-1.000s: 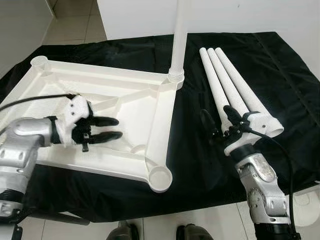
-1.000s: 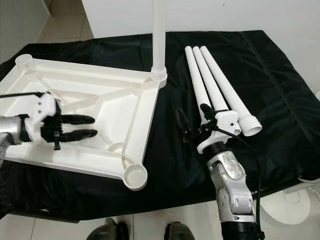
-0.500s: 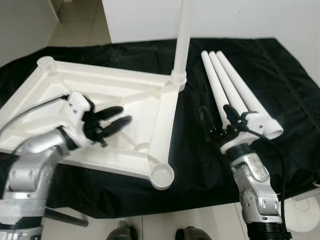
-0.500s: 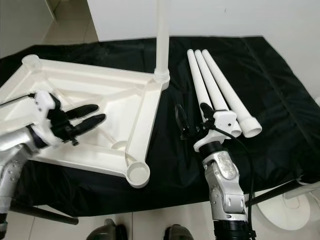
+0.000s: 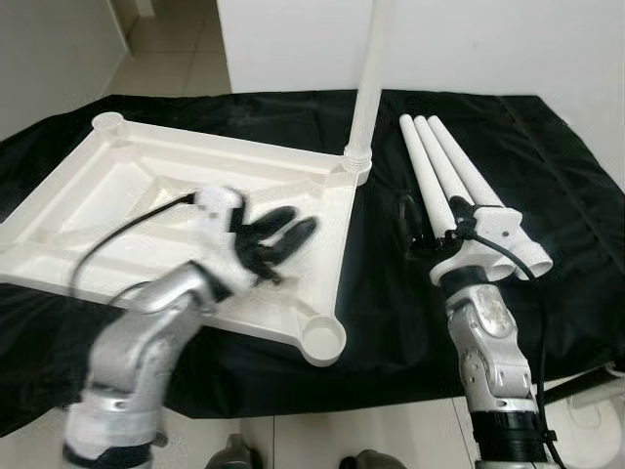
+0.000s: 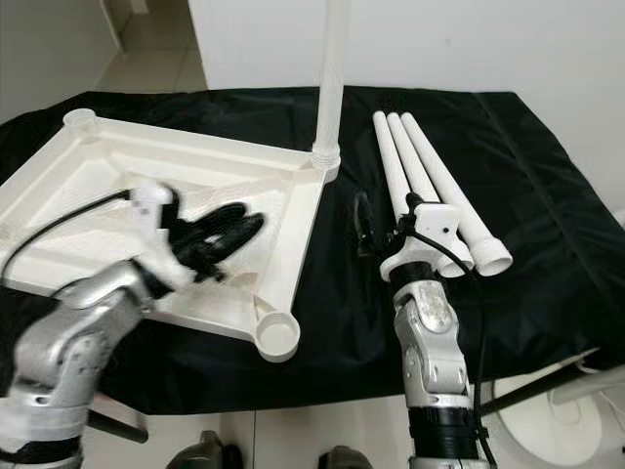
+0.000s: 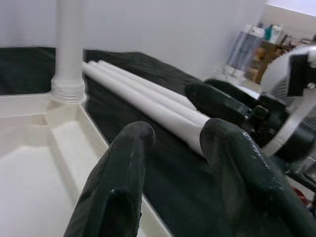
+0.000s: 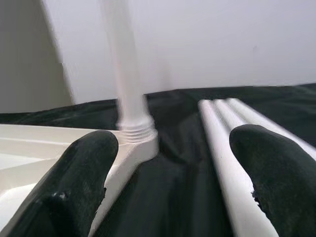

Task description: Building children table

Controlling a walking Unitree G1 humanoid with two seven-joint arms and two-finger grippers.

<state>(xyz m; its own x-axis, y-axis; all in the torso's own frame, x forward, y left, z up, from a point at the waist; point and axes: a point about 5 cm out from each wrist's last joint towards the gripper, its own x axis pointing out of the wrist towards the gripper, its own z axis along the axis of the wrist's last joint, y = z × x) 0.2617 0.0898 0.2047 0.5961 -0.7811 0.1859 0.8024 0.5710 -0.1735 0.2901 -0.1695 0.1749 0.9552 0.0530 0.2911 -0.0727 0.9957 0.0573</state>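
Note:
A white children's tabletop [image 5: 146, 181] lies upside down on a black cloth. One white leg [image 5: 369, 88] stands upright, screwed into its far right corner socket. Three loose white legs [image 5: 451, 181] lie side by side to the right of it. My left gripper [image 5: 301, 223] hovers open over the tabletop's right half, its fingers pointing toward the loose legs [image 7: 148, 98]. My right gripper [image 5: 432, 210] is open at the near ends of the loose legs, one finger on the cloth side and one finger [image 8: 269, 163] over them, with nothing held.
The black cloth [image 5: 557, 147] covers the whole work table, with bare cloth between the tabletop and the loose legs. An empty corner socket [image 5: 322, 339] sits near the front edge. A white wall stands behind. A fan [image 7: 291, 74] is at the right.
My left arm has swung right across the tabletop, from its left half toward its right rim. The right gripper stays by the loose legs. The camera shifted slightly.

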